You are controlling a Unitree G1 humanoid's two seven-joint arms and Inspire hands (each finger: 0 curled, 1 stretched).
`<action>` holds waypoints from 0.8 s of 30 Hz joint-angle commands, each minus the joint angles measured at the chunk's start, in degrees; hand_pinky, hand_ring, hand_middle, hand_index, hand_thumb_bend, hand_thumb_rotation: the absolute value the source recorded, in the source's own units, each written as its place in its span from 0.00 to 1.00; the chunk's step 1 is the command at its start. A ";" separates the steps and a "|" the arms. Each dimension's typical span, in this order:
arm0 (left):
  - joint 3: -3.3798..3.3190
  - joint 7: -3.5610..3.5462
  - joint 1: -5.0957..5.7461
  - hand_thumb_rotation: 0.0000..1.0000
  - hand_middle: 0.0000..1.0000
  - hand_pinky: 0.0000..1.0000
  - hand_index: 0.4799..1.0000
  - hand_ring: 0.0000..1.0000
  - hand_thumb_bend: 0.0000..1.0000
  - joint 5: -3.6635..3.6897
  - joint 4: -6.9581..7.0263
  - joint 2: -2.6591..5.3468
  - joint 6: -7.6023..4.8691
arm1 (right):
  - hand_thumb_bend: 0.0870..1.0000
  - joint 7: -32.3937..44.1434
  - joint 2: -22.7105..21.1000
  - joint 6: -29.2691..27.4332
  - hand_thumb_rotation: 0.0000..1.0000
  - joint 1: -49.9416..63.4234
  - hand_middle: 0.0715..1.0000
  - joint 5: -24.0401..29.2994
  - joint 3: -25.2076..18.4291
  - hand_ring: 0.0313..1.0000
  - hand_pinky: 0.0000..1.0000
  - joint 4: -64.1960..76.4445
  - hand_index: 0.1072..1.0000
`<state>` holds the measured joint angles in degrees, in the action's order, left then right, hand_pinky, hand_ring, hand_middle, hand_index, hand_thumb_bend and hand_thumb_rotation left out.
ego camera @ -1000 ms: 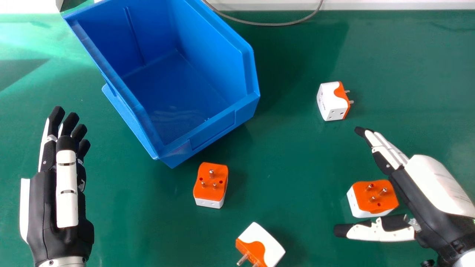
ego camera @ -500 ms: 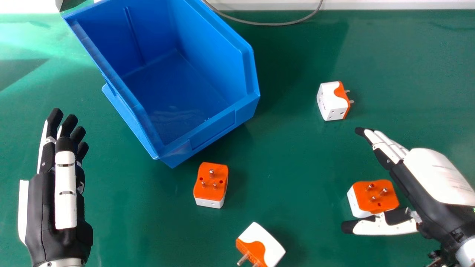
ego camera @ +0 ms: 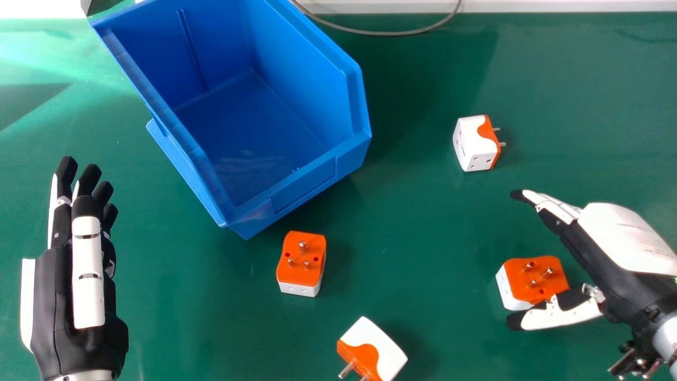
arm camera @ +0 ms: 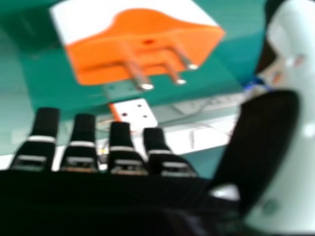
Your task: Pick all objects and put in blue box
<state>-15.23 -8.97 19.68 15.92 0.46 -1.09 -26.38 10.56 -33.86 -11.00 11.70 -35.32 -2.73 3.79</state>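
Note:
In the head view my left hand (ego camera: 76,296) is open at the left, fingers straight. My right hand (ego camera: 608,264) stands open at the right, above an orange and white adapter (ego camera: 534,280) with pins up; its thumb crosses the adapter's near edge. In the right hand view my right hand (arm camera: 125,152) has that adapter (arm camera: 142,44) between fingers and thumb, ungripped. Another adapter (ego camera: 301,262) stands pins up below the blue box (ego camera: 312,185). One (ego camera: 373,349) lies tilted at the near edge, and one (ego camera: 476,144) lies on its side beyond the right hand.
The blue box stands open on the green table (ego camera: 423,222), angled, at the upper left of the middle. A grey cable (ego camera: 391,33) curves along the table's far edge, by a white strip (ego camera: 555,6).
My right hand has shifted slightly to the right, and its thumb has moved up in the view over the adapter's near edge. The left hand has drifted slightly left. The adapters have stayed put.

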 commanded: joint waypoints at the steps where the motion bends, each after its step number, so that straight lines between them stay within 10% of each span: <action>1: -0.71 -0.39 0.57 0.86 0.97 0.99 0.98 0.96 0.44 0.34 1.33 -0.61 -0.75 | 0.76 0.52 -1.56 -0.34 0.18 -1.36 0.89 0.89 0.06 0.87 0.80 -0.35 0.88; 24: -1.77 -1.40 0.55 0.90 0.97 1.00 1.00 0.96 0.46 0.33 1.36 -1.03 -0.47 | 0.75 3.20 -4.30 3.60 0.14 -3.98 0.85 -0.50 3.67 0.84 0.77 -5.07 0.83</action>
<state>-16.58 -10.07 19.95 16.13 0.55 -1.29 -26.38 14.46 -37.21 -7.99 8.22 -35.61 0.85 -0.93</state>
